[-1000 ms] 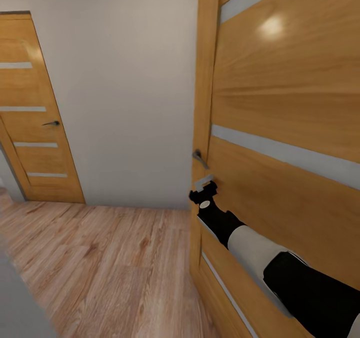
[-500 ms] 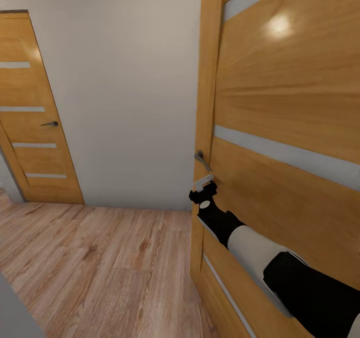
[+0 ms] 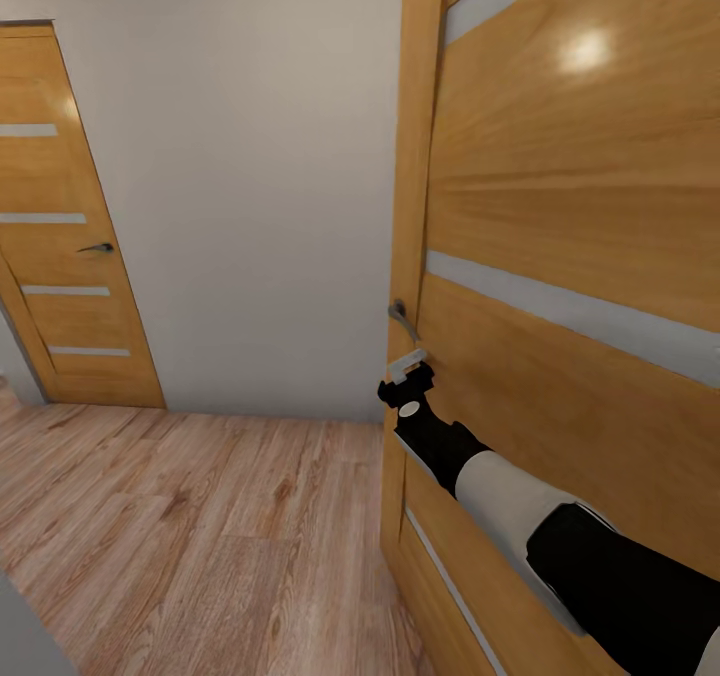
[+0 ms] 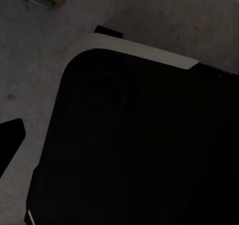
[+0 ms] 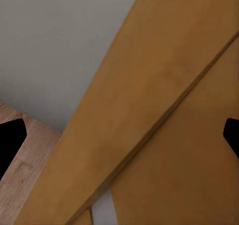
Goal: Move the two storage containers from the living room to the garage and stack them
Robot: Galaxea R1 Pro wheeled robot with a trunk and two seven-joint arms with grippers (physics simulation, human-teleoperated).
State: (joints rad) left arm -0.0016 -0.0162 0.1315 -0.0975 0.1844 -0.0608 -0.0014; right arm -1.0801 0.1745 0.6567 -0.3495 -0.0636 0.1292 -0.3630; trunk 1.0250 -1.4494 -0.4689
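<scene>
The wooden door (image 3: 560, 286) blocks the right; open plank floor (image 3: 190, 526) lies left.

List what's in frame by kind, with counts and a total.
Wooden doors: 2, near door, far door
Door handles: 2, near handle, far handle
Robot arms: 1, right arm
Total: 5

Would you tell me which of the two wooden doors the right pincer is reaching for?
The near door on the right: the right pincer is just below its handle. The far door, on the left, is out of reach.
</scene>
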